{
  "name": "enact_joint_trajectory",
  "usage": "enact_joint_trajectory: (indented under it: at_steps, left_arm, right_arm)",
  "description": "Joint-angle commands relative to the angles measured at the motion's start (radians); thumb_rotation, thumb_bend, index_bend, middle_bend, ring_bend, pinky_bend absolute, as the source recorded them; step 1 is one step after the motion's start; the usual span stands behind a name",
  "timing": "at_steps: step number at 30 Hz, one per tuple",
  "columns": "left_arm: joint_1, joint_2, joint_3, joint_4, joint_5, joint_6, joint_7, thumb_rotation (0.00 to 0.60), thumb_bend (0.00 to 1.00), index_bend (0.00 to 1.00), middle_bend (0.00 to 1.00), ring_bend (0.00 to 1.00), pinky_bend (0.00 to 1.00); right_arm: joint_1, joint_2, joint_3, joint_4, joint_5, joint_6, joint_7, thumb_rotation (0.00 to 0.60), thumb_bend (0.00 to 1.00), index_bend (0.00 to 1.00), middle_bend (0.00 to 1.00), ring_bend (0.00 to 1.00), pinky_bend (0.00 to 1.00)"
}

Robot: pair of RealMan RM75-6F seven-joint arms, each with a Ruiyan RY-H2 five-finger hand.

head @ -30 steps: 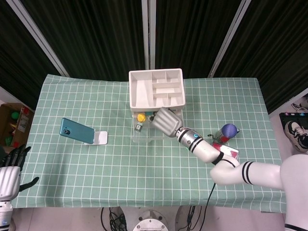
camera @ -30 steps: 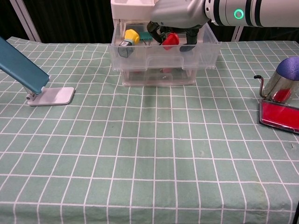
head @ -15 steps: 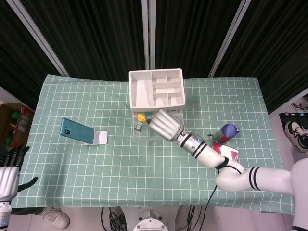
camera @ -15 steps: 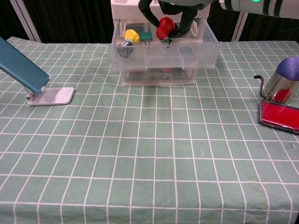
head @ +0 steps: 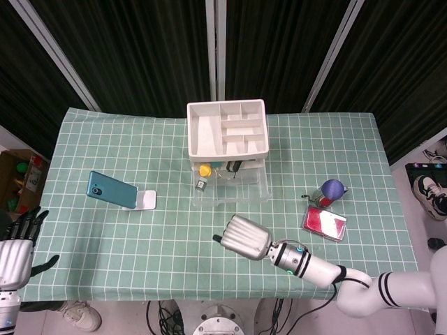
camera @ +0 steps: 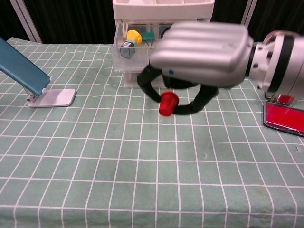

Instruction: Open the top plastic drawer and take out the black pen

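Observation:
My right hand [head: 244, 237] hovers over the front of the table, well clear of the drawer unit. In the chest view this hand [camera: 202, 54] fills the middle, and its fingers pinch a small red-capped object [camera: 168, 103]. A dark tip [head: 217, 239] sticks out at the hand's left side. The clear top drawer [head: 230, 185] [camera: 130, 61] stands pulled out. Inside it lie a yellow item [head: 204, 169] [camera: 134, 35], a green item [camera: 148, 36] and a dark slim thing [head: 235, 166]. My left hand [head: 14, 246] hangs off the table's left front, fingers apart, holding nothing.
A white divided tray [head: 227, 129] tops the drawer unit. A teal phone on a white stand [head: 108, 189] [camera: 21, 66] is at the left. A red box [head: 325, 223] [camera: 285, 118] and a blue-topped metal item [head: 332, 190] sit at the right.
My right hand has lifted out of the open drawer and swung toward the table's front, carrying the red-capped object with it. The left hand has stayed put.

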Motion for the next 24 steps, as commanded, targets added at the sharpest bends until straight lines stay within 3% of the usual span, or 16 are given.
enact_joint_trajectory:
  at_steps: [1, 8, 13, 16, 18, 24]
  left_arm:
    - [0.002, 0.000, 0.001, -0.001, -0.001, 0.001, 0.000, 0.600, 0.00, 0.12, 0.07, 0.09, 0.20]
    - [0.006, -0.005, 0.005, 0.010, 0.001, 0.003, -0.009, 0.600, 0.00, 0.12, 0.07, 0.09, 0.20]
    - [0.008, -0.009, 0.008, 0.020, 0.001, 0.001, -0.017, 0.600, 0.00, 0.12, 0.07, 0.09, 0.20]
    - [0.009, -0.010, 0.007, 0.025, 0.002, 0.005, -0.022, 0.600, 0.00, 0.12, 0.07, 0.09, 0.20]
    - [0.009, -0.010, 0.006, 0.029, 0.002, 0.005, -0.026, 0.600, 0.00, 0.12, 0.07, 0.09, 0.20]
    - [0.001, -0.021, 0.004, 0.046, 0.004, -0.004, -0.039, 0.600, 0.00, 0.12, 0.07, 0.09, 0.20]
  right_arm:
    - [-0.023, -0.094, -0.027, 0.097, -0.044, -0.043, -0.035, 0.600, 0.27, 0.59, 0.95, 0.93, 0.96]
    - [-0.041, -0.203, -0.030, 0.230, -0.034, -0.116, -0.089, 0.600, 0.26, 0.55, 0.95, 0.93, 0.96]
    - [-0.059, -0.231, -0.016, 0.263, -0.011, -0.136, -0.115, 0.600, 0.27, 0.38, 0.95, 0.92, 0.95]
    - [-0.075, -0.206, -0.004, 0.230, -0.003, -0.119, -0.145, 0.600, 0.26, 0.11, 0.95, 0.92, 0.94]
    - [-0.095, -0.165, 0.004, 0.180, 0.001, -0.086, -0.162, 0.600, 0.26, 0.01, 0.95, 0.91, 0.94]
    - [-0.235, 0.025, 0.017, -0.009, -0.020, 0.164, -0.169, 0.600, 0.25, 0.00, 0.87, 0.83, 0.93]
